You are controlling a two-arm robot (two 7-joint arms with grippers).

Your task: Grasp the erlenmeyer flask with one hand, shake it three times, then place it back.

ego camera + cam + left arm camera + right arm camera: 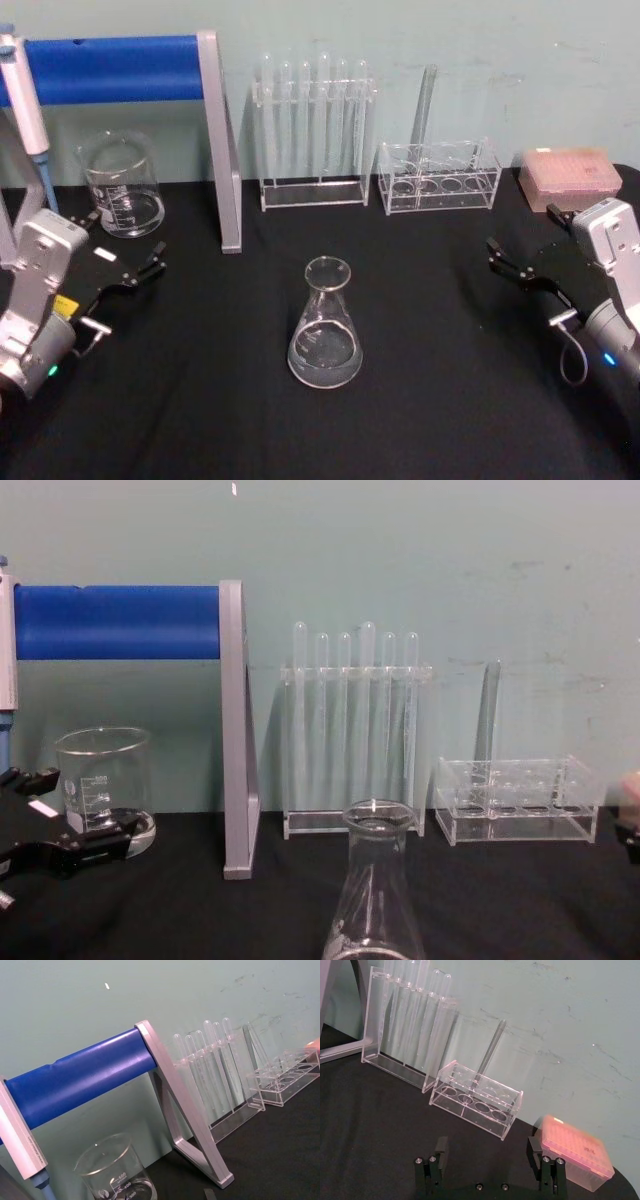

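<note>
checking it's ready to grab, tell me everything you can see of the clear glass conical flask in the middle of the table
The clear glass conical erlenmeyer flask stands upright on the black cloth at mid-table, in front of the clear test tube racks. It has a wide round base, sloping sides, a narrow neck, a flared open rim and faint white markings. Only the cloth touches it; the open left gripper and open right gripper sit apart at either side.

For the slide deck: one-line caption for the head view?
Flask upright and ungrasped at centre, left pincer and right pincer open on either side, beaker and tube racks behind.
</note>
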